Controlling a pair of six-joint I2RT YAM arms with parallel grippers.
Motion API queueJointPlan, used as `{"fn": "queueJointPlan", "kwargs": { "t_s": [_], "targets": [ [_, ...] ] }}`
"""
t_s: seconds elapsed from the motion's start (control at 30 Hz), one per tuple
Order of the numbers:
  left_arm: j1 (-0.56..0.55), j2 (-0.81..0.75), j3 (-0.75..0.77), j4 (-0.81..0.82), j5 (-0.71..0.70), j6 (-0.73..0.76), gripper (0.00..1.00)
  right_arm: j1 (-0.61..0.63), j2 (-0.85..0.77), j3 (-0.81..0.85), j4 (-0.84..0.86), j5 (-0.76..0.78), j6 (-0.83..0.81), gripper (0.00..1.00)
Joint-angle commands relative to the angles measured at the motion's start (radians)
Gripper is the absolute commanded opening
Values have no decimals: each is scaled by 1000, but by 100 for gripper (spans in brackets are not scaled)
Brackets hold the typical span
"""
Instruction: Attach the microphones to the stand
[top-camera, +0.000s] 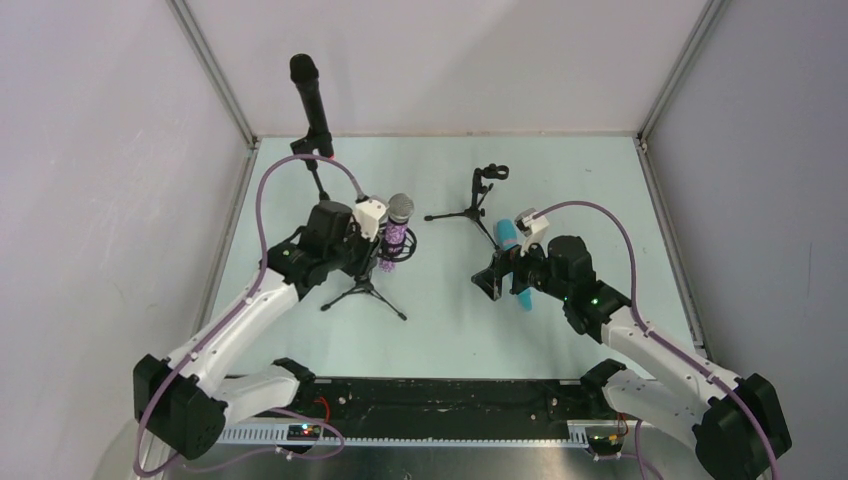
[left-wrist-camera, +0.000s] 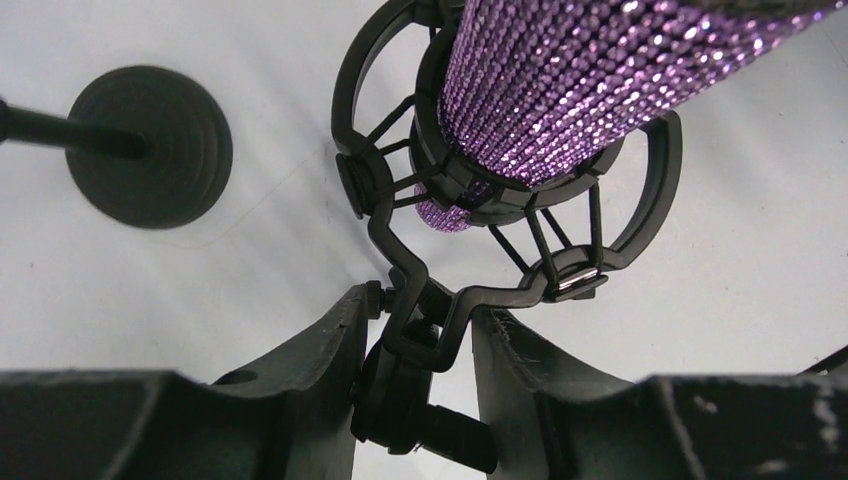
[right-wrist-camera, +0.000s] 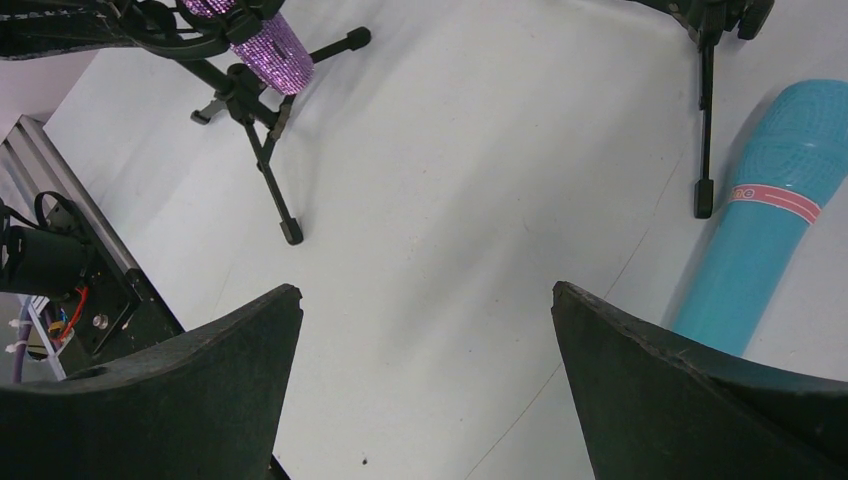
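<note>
While clamped on shock mount bracket (left-wrist-camera: 400, 255), presumably to steady tripod stand (top-camera: 365, 290) under seated glittery purple microphone (left-wrist-camera: 560, 80): left gripper (left-wrist-camera: 420, 305). Spread wide, empty, beside light blue microphone (right-wrist-camera: 770, 220) lying on table (right-wrist-camera: 450, 150), likely poised for pickup: right gripper (right-wrist-camera: 425, 292). Mounted at rear: black microphone (top-camera: 310, 95); vacant: clip stand (top-camera: 478, 200).

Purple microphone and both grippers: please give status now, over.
Left gripper straddles shock mount base, grip unclear. Purple microphone seated in shock mount. Right gripper open, empty; light blue microphone lies on table beside it. No obstruction seen.
</note>
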Motion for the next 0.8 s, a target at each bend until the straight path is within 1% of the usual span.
{"fn": "queueJointPlan", "kwargs": {
  "t_s": [0.0,0.2,0.33,0.53,0.6,0.63,0.67,0.7,0.73,0.77],
  "targets": [
    [30,-86,-39,9,-130,-24,0,-5,5,3,37,6,8,99],
    [76,-175,-111,12,-253,-87,0,-8,17,3,56,12,9,100],
    [101,-190,-137,12,-393,-118,0,-20,25,3,65,15,21,100],
    [127,-174,-131,17,-378,-152,0,-29,20,3,62,14,27,99],
    [127,-172,-127,18,-382,-150,5,-31,15,3,60,14,27,99],
    [127,-173,-125,18,-384,-147,12,-31,13,3,60,14,27,99],
    [127,-177,-122,18,-390,-146,23,-32,12,3,60,14,26,99],
    [127,-182,-120,19,-393,-144,30,-32,11,3,60,14,27,99],
    [127,-187,-115,19,-398,-142,46,-33,11,3,60,14,27,99],
    [128,-198,-111,19,-402,-141,54,-34,12,3,61,13,27,99]
  ]
}}
